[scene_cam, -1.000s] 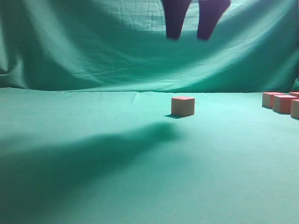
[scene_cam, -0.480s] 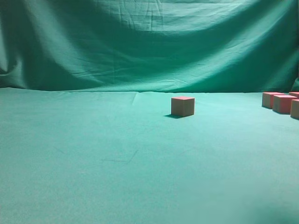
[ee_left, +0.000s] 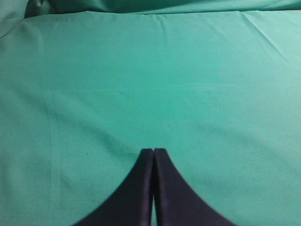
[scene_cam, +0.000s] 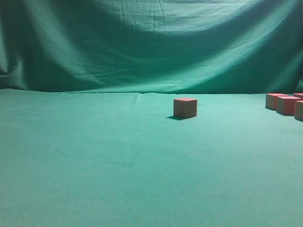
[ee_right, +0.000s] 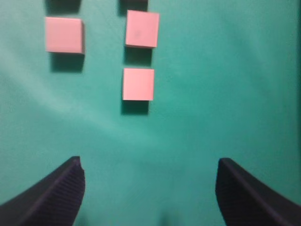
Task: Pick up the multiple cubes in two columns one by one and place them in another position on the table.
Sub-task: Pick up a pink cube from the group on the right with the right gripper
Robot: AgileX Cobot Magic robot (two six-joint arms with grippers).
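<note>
Overhead, the right gripper [ee_right: 149, 188] hangs jaws wide above three cubes [ee_right: 138, 84]; left gripper [ee_left: 153, 153] jaws closed.

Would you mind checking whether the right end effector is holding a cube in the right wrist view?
No, the right end effector stands wide open with only green table between its fingers, and the nearest cube lies ahead of it.

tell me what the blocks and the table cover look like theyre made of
Blocks: probably painted wood or dense foam; matte pink tops, duller tan sides, sharp edges, no shine. Hard to tell which.
Table cover: woven cloth, matte green; faint creases show, and it sags in folds behind.
</note>
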